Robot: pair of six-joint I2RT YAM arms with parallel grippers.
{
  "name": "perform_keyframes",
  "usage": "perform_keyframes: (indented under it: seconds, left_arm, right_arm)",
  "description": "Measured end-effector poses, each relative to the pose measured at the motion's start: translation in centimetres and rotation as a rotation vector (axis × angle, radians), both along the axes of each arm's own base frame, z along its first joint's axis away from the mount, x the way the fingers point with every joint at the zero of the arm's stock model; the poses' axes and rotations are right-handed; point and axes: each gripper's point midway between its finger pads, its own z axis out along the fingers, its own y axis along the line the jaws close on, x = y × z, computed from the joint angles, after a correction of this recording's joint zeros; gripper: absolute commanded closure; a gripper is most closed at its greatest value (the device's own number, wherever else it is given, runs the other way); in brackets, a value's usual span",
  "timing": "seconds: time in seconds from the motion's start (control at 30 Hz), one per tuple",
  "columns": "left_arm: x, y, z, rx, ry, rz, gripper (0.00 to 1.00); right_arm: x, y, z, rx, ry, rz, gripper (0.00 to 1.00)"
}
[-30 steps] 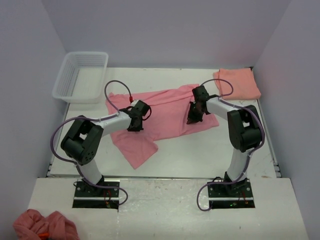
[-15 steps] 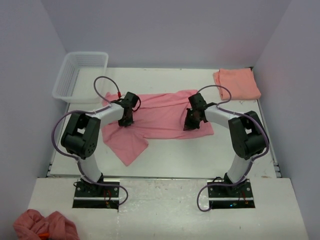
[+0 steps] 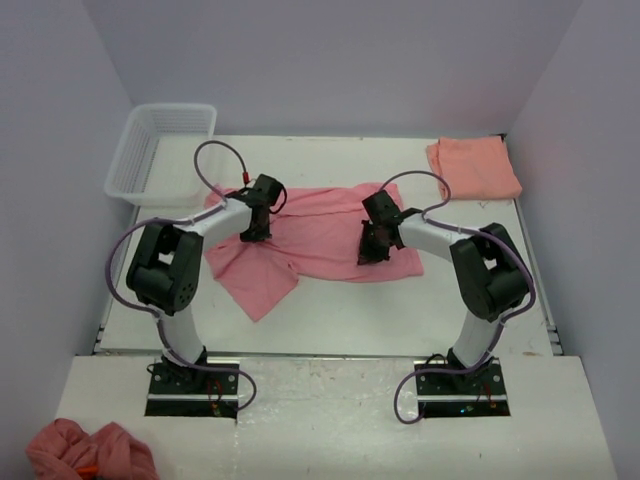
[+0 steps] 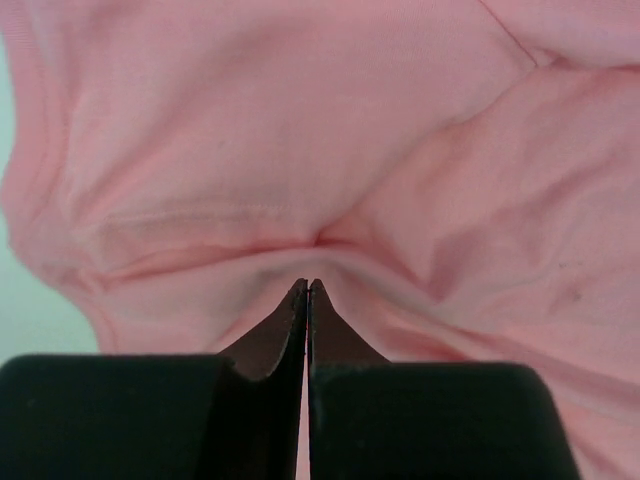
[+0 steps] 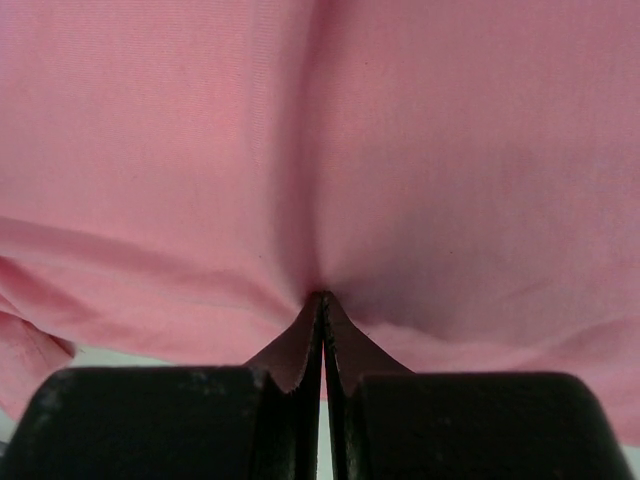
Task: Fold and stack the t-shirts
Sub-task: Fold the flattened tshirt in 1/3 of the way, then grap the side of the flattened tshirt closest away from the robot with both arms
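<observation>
Top: both tools have dragged the rose-pink t-shirt [image 3: 320, 232] slightly left across the tabletop [image 3: 330, 310]. Left tool [image 3: 255, 233] and right tool [image 3: 368, 252] sit on it. Salmon-orange t-shirt [image 3: 475, 167] lies folded in the far right corner.
Left wrist: jaws pressed together, pinching a pink ridge.
Right wrist: same.
Looks like straightening, fold still pending.
</observation>
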Motion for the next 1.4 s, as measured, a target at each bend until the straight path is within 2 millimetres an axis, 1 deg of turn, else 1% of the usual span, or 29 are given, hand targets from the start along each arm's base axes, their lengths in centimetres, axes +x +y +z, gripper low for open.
perform_keyframes:
  seconds: [0.03, 0.1, 0.17, 0.23, 0.27, 0.33, 0.37, 0.4, 0.43, 0.47, 0.53, 0.57, 0.6, 0.67, 0.7, 0.77, 0.83, 0.93, 1.03, 1.17, 1.23, 1.27, 1.33, 1.4]
  left_arm:
    - [-0.1, 0.1, 0.7, 0.009, -0.017, 0.000, 1.00]
    - [-0.7, 0.1, 2.5, 0.018, -0.058, -0.003, 1.00]
    - [-1.4, -0.4, 5.1, 0.014, -0.118, -0.012, 1.00]
    - [-2.2, -1.4, 8.1, -0.005, -0.197, -0.021, 1.00]
    - [-2.6, -1.9, 9.4, -0.020, -0.229, -0.030, 1.00]
    - [-3.8, -3.2, 11.4, -0.059, -0.272, -0.049, 1.00]
    - [-4.4, -3.8, 12.0, -0.073, -0.279, -0.062, 1.00]
    - [-5.1, -4.2, 12.2, -0.080, -0.276, -0.068, 1.00]
    - [-5.8, -4.6, 12.1, -0.083, -0.264, -0.075, 1.00]
    - [-6.5, -4.9, 11.8, -0.080, -0.247, -0.083, 0.99]
    - [-8.1, -5.2, 10.4, -0.068, -0.200, -0.097, 0.96]
    - [-9.2, -5.2, 9.3, -0.055, -0.165, -0.107, 0.94]
    - [-10.5, -5.0, 8.2, -0.041, -0.126, -0.116, 0.89]
    - [-12.6, -4.6, 6.5, -0.016, -0.061, -0.125, 0.86]
    - [-13.6, -4.3, 5.9, -0.007, -0.035, -0.123, 0.83]
    - [-15.0, -3.8, 5.4, 0.000, -0.012, -0.115, 0.80]
    - [-15.9, -3.2, 5.4, -0.006, -0.006, -0.097, 0.80]
    - [-16.8, -2.7, 5.2, -0.014, -0.005, -0.071, 0.81]
    - [-17.8, -2.1, 4.3, -0.002, 0.018, -0.054, 0.82]
    - [-19.2, -1.6, 2.8, 0.022, 0.057, -0.052, 0.80]
    - [-19.6, -1.5, 2.2, 0.041, 0.078, -0.056, 0.76]
    - [-19.6, -1.5, 2.0, 0.047, 0.083, -0.057, 0.71]
    - [-19.7, -1.6, 1.7, 0.048, 0.086, -0.055, 0.69]
    - [-19.7, -1.7, 1.6, 0.044, 0.083, -0.056, 0.64]
  right_arm:
    - [0.0, -0.1, 0.0, -0.006, -0.001, 0.000, 1.00]
    - [-0.2, -0.3, 0.2, -0.023, -0.004, 0.004, 0.96]
    - [-0.7, -0.9, 0.5, -0.053, 0.001, 0.006, 0.93]
    - [-1.0, -1.5, 1.4, -0.076, -0.008, 0.004, 0.88]
    - [-1.1, -1.9, 2.2, -0.088, -0.020, 0.002, 0.86]
    - [-1.0, -2.4, 4.4, -0.096, -0.057, -0.007, 0.76]
    - [-0.9, -2.6, 5.7, -0.096, -0.084, -0.015, 0.71]
    - [-0.6, -2.8, 7.0, -0.097, -0.113, -0.023, 0.63]
    - [-0.4, -3.1, 8.3, -0.099, -0.144, -0.031, 0.56]
    - [-0.3, -3.3, 9.4, -0.097, -0.170, -0.040, 0.53]
    - [-0.1, -4.0, 11.2, -0.097, -0.213, -0.058, 0.50]
    - [-0.1, -4.3, 11.8, -0.092, -0.224, -0.068, 0.50]
    - [0.0, -4.8, 12.1, -0.090, -0.226, -0.080, 0.50]
    - [0.3, -6.1, 12.2, -0.091, -0.215, -0.118, 0.50]
    - [0.6, -7.0, 12.2, -0.093, -0.209, -0.141, 0.50]
    - [1.2, -8.9, 12.0, -0.105, -0.198, -0.191, 0.50]
    - [1.6, -10.5, 11.9, -0.109, -0.190, -0.230, 0.50]
    - [2.0, -11.8, 11.8, -0.112, -0.180, -0.253, 0.50]
    - [1.9, -12.0, 11.4, -0.109, -0.168, -0.241, 0.50]
    - [1.6, -12.0, 11.2, -0.103, -0.157, -0.222, 0.50]
    - [1.5, -12.0, 11.0, -0.097, -0.151, -0.217, 0.50]
    - [1.5, -12.1, 10.9, -0.096, -0.151, -0.216, 0.50]
    - [1.4, -12.2, 10.7, -0.097, -0.146, -0.214, 0.50]
    - [1.3, -12.3, 10.5, -0.100, -0.142, -0.211, 0.50]
